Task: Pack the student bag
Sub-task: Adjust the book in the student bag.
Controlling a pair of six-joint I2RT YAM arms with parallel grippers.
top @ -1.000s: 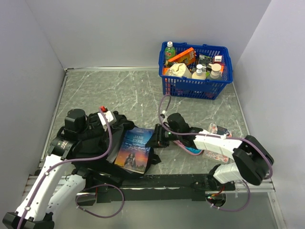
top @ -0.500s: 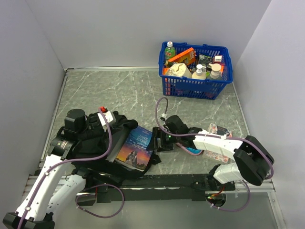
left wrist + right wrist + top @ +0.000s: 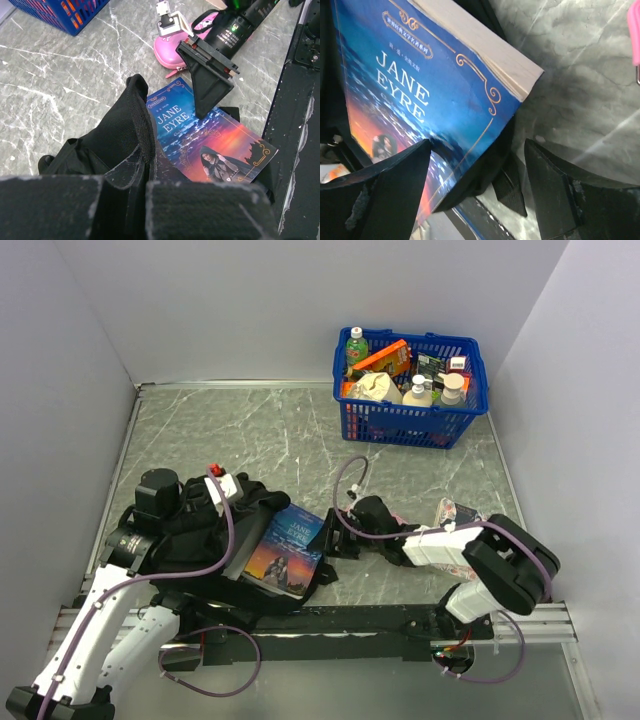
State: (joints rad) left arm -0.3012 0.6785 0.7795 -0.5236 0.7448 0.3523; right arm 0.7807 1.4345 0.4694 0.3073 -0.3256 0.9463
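A fold of the student bag [image 3: 120, 135] hides the left edge of the Jane Eyre book [image 3: 210, 145]. The left end effector [image 3: 125, 197] is a dark blur. The right arm [image 3: 240, 25] covers part of the pink case [image 3: 170, 50]. Labels in the blue basket [image 3: 410, 425] are too small to read.

Bench [image 3: 250, 430]: grey marble-look top, white veining, matte.
Far wall [image 3: 250, 310]: plain pale grey-lilac panel.
Left wall [image 3: 50, 400], right wall [image 3: 585, 390]: same plain panels, meeting bench edges.
Metal trim [image 3: 230, 384]: along far bench edge.
Black rail [image 3: 350, 621]: along near edge.
Light: even, soft shadows.
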